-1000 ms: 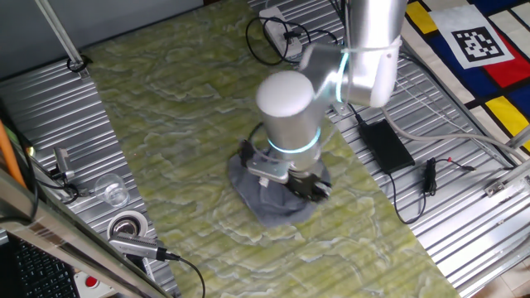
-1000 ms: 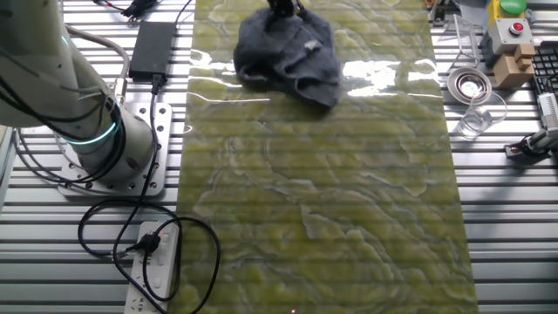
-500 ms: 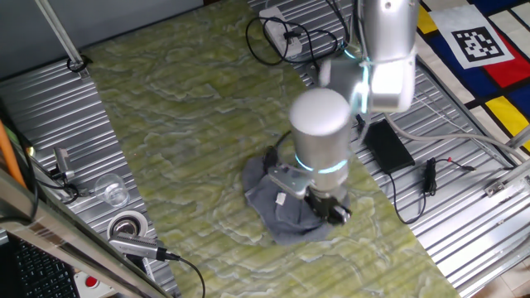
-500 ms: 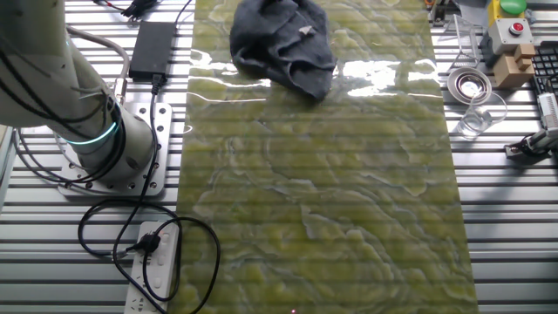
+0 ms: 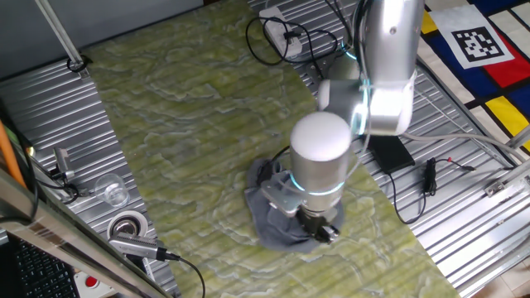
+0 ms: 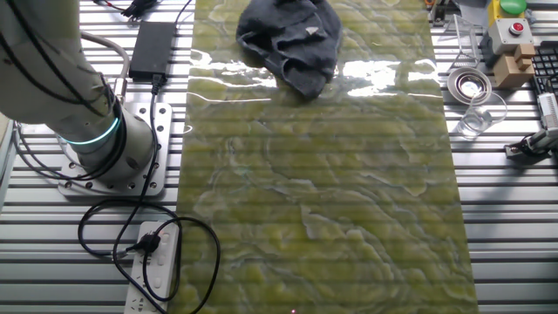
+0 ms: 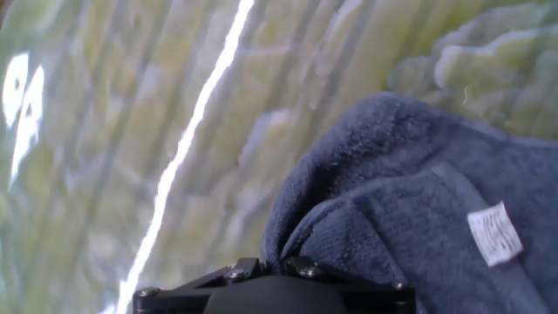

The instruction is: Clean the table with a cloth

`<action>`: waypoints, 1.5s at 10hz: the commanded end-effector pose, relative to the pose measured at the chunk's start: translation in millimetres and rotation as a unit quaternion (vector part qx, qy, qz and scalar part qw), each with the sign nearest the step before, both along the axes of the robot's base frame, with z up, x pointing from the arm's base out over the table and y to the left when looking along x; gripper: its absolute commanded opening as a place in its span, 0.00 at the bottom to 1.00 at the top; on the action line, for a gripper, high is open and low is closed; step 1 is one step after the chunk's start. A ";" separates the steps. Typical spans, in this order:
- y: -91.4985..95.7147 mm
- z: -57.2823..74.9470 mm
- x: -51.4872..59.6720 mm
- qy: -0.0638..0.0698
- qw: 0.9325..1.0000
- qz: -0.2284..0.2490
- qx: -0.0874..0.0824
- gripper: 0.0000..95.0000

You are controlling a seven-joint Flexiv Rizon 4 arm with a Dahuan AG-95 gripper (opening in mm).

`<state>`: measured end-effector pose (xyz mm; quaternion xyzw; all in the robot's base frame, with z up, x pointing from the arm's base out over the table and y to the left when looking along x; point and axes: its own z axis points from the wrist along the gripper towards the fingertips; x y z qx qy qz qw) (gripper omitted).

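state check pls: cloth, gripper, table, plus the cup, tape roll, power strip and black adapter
cloth: crumpled, flat on the table, tag up
gripper: down on the cloth; open or shut not visible
table: bare apart from the cloth, glare streak beside it
cup: upright, looks empty
tape roll: lying flat
power strip: one plug in
adapter: flat, cabled
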<state>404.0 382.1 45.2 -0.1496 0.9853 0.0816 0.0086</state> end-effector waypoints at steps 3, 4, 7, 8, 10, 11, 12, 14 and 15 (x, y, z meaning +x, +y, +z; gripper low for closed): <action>-13.8 3.4 28.2 -0.005 0.996 0.093 0.014 0.00; -14.9 0.5 33.9 -0.009 0.995 0.099 0.014 0.00; -14.3 3.1 51.7 -0.005 0.994 0.106 0.011 0.00; -14.4 5.3 53.4 -0.004 0.994 0.113 0.005 0.00; -19.8 7.8 53.7 -0.002 0.991 0.136 -0.008 0.00; -21.1 8.3 53.6 0.003 0.992 0.129 -0.007 0.00; -21.6 8.1 53.1 0.012 0.993 0.118 -0.013 0.00; -21.6 8.1 53.1 0.027 0.994 0.104 -0.028 0.00; -21.6 8.1 53.1 0.030 0.994 0.101 -0.028 0.00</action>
